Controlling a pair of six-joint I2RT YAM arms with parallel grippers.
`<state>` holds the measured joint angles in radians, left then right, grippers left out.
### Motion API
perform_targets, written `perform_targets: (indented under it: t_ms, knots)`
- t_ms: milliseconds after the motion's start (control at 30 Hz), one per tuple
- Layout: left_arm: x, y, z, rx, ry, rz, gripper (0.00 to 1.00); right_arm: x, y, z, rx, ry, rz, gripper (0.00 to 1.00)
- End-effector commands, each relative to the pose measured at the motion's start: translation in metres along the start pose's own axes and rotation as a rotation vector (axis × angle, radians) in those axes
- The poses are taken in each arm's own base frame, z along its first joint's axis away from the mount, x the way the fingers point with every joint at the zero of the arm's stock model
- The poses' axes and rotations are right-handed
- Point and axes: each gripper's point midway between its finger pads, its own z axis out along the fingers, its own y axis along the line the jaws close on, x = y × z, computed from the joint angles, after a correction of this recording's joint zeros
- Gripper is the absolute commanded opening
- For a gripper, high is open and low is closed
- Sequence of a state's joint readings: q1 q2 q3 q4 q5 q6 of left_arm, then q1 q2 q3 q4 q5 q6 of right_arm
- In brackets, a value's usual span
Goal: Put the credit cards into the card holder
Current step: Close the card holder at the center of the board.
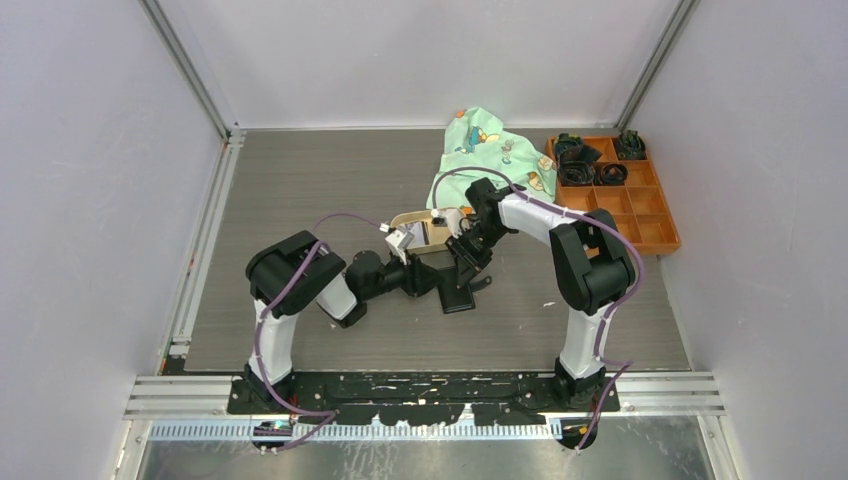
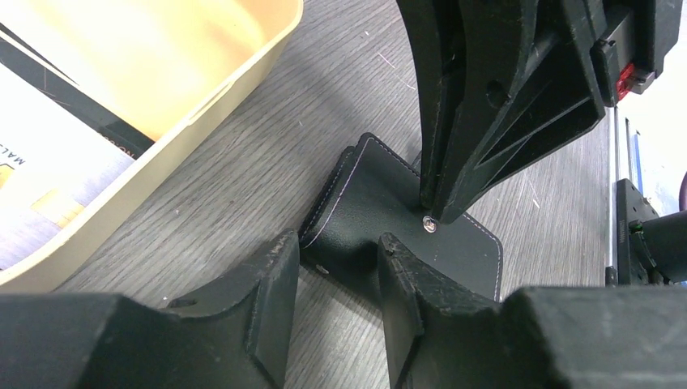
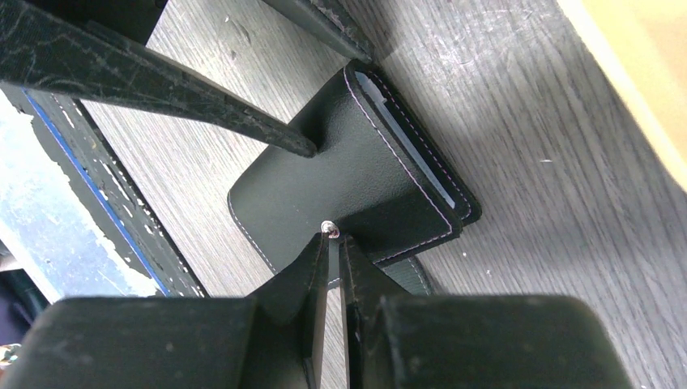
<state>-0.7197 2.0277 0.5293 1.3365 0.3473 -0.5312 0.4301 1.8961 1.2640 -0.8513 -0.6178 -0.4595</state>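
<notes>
The black card holder (image 3: 324, 186) lies on the table between both arms, its upper panel folded over. Pale blue credit cards (image 3: 421, 166) show edge-on in its pocket. My left gripper (image 2: 334, 243) brackets the short end of the folded panel, one fingertip denting the leather and the other at its corner. My right gripper (image 3: 332, 237) points down, jaws nearly together with nothing between them, its tips on the flat flap beside the metal snap stud (image 3: 328, 229). Another pale card with a dark stripe (image 2: 57, 162) lies in the tan tray (image 2: 202, 89).
The tan tray (image 1: 425, 228) sits just behind the card holder (image 1: 458, 296). A green printed cloth (image 1: 485, 150) lies at the back. An orange compartment box (image 1: 630, 205) with dark items stands at the back right. White walls enclose the table.
</notes>
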Motion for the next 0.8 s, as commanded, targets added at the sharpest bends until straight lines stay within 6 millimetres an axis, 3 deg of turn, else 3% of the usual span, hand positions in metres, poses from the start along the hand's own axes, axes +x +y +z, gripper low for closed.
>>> perform_targets:
  t_ms: [0, 200, 467, 667, 767]
  knots:
    - [-0.018, -0.012, 0.005, 0.074, -0.065, 0.069, 0.39, -0.004, -0.002, -0.008, 0.024, -0.007, -0.05, 0.17]
    - [-0.008, -0.011, 0.001, 0.063, -0.043, 0.028, 0.22, -0.007, 0.001, -0.017, 0.042, -0.025, -0.099, 0.18]
    - [0.012, -0.022, -0.015, -0.09, -0.068, -0.065, 0.1, -0.013, 0.019, -0.043, 0.042, -0.096, -0.235, 0.25]
    - [0.024, -0.039, -0.027, -0.199, -0.099, -0.133, 0.11, 0.0, 0.03, -0.051, 0.03, -0.128, -0.354, 0.34]
    - [0.01, -0.044, -0.039, -0.217, -0.142, -0.143, 0.16, 0.015, 0.031, -0.044, 0.011, -0.103, -0.395, 0.35]
